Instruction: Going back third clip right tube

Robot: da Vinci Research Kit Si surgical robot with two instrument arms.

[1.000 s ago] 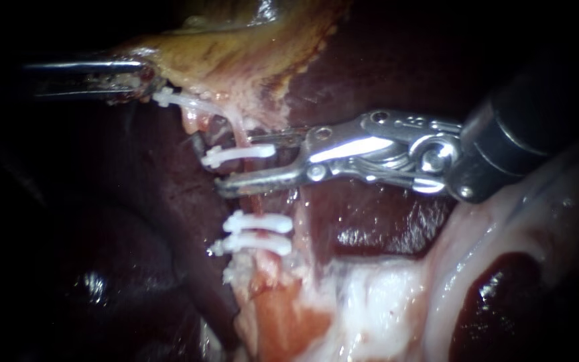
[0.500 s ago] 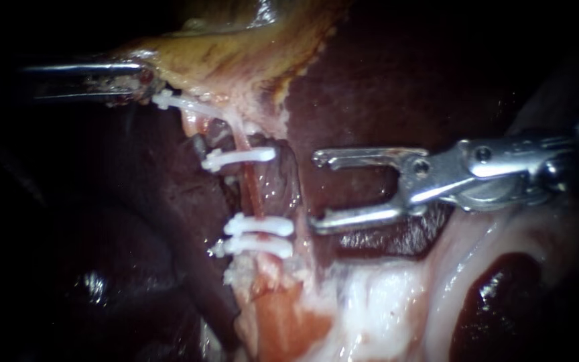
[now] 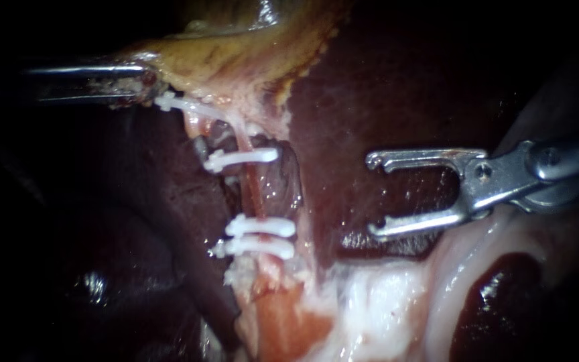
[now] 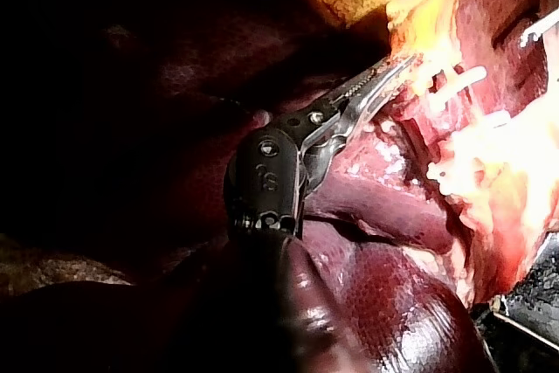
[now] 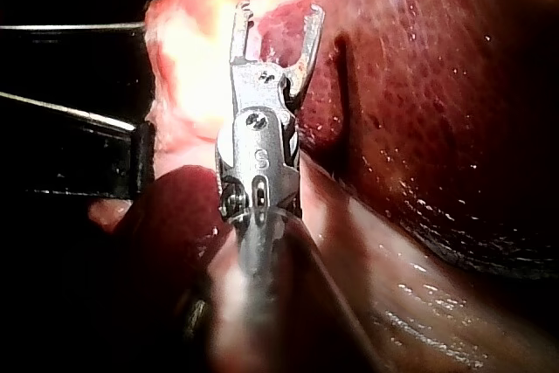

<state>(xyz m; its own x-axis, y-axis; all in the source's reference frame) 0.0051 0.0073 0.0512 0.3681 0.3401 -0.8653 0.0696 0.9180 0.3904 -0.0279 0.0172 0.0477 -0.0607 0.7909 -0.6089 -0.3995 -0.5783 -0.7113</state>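
A thin reddish tube [image 3: 254, 191] runs down between liver and gallbladder. It carries one white clip [image 3: 242, 159] high up and two white clips [image 3: 259, 226] close together lower down. Well to the right of the tube, over the liver [image 3: 370, 87], my right instrument [image 3: 372, 196] holds its jaws open and empty; the right wrist view also shows this gap [image 5: 278, 13]. My left instrument [image 3: 143, 82] is shut on the yellowish edge of the gallbladder [image 3: 229, 57] and holds it taut, as the left wrist view [image 4: 393, 72] shows too. Another white clip [image 3: 172, 102] sits just below its jaws.
Pale white and pink tissue [image 3: 370, 308] lies below the clips and under the right instrument's shaft. Dark liver [image 3: 135, 221] fills the left side. In the right wrist view a dark flat edge [image 5: 79, 146] stands beside the instrument.
My right instrument has drawn back to the right, away from the tube and the upper clip, with its jaws open and empty. The clips, the tube and the left instrument have stayed put.
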